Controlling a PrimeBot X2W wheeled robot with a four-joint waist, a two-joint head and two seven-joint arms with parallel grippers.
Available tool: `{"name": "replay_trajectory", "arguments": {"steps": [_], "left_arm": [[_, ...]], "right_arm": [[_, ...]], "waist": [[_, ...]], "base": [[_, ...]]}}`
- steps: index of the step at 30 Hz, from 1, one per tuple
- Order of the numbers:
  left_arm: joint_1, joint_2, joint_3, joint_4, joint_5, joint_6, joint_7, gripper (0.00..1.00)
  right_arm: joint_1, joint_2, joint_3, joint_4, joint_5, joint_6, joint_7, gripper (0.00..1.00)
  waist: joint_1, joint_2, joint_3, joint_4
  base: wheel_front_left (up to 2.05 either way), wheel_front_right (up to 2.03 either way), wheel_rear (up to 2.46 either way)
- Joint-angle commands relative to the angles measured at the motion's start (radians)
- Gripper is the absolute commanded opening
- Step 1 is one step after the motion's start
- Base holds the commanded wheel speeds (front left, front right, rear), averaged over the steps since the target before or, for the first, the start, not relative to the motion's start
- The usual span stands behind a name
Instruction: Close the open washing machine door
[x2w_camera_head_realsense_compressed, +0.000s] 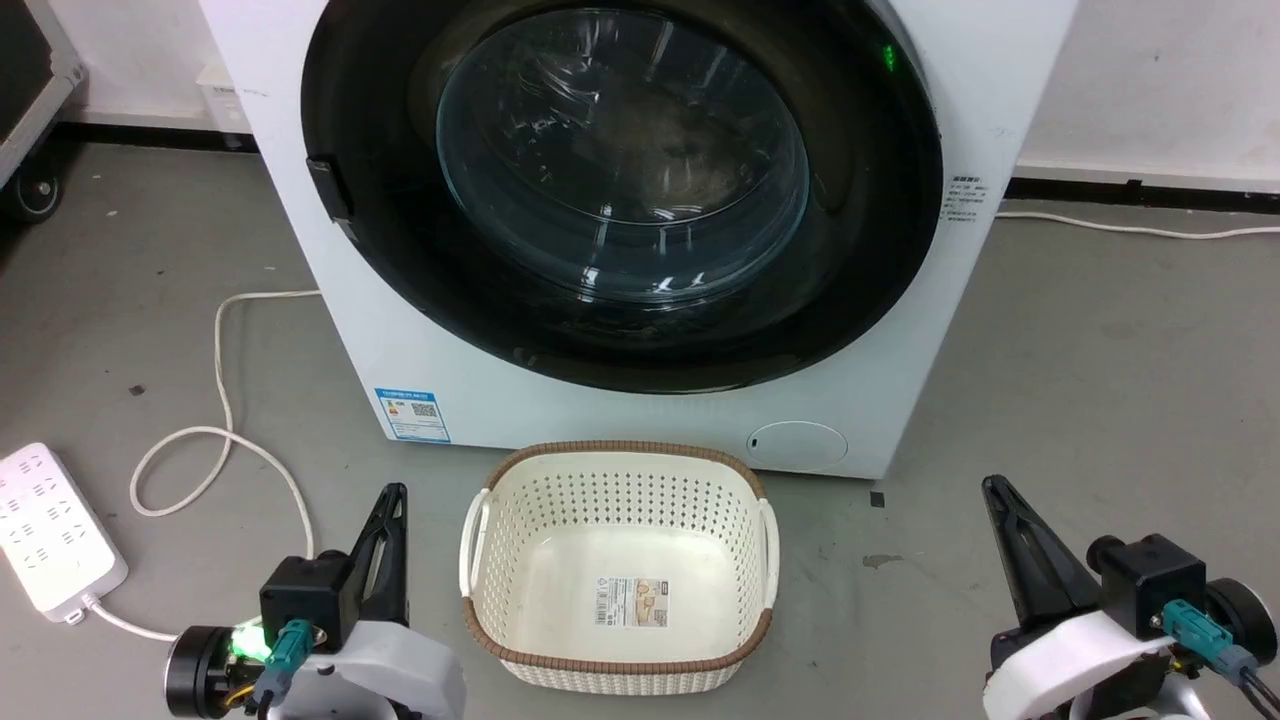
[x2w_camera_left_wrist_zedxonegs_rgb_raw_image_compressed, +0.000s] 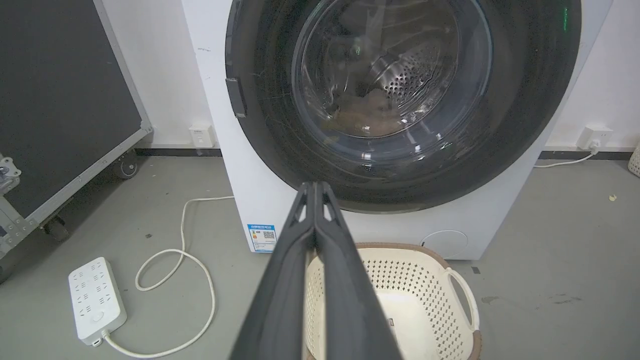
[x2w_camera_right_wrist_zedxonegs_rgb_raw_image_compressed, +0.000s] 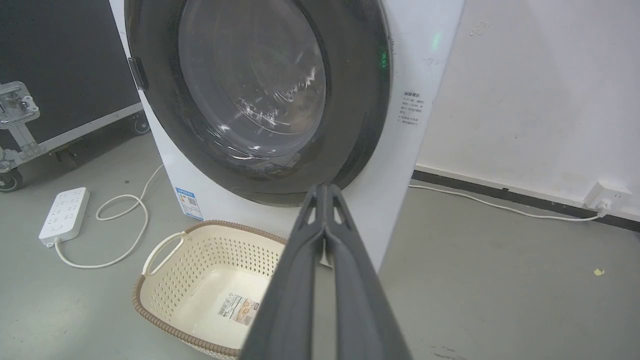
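Left gripper and right gripper are being held pressed together, low beside the basket, while the washing machine door is being shown flush against the washing machine, closing seemingly done.

Washing machine white, seen front-on. Its door lies flat against the front, a black rim around clear glass, with a blue label and a round flap low on the panel. Cream basket with a brown rim stands on the grey floor just before the machine, a sticker on its bottom; power strip and looped white cable to the left. Left gripper low left, right gripper low right, each with fingers pressed together, apart from the machine, basket between them.
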Motion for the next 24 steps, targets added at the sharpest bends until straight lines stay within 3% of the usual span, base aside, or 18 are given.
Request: {"name": "replay_trajectory", "arguments": {"steps": [1, 24], "left_arm": [[0.012, 0.000, 0.003, -0.005, 0.011, 0.005, 0.005, 0.00], [0.015, 0.000, 0.017, -0.020, 0.026, 0.009, 0.053, 0.00]], "right_arm": [[0.016, 0.006, 0.002, -0.009, -0.004, -0.001, 0.005, 0.00], [0.020, 0.009, 0.011, -0.023, -0.017, -0.001, 0.054, 0.00]], "waist": [[0.0000, 0.0000, -0.001, 0.001], [0.0000, 0.0000, -0.017, 0.016]], "base": [[0.00, 0.00, 0.00], [0.00, 0.00, 0.00]]}}
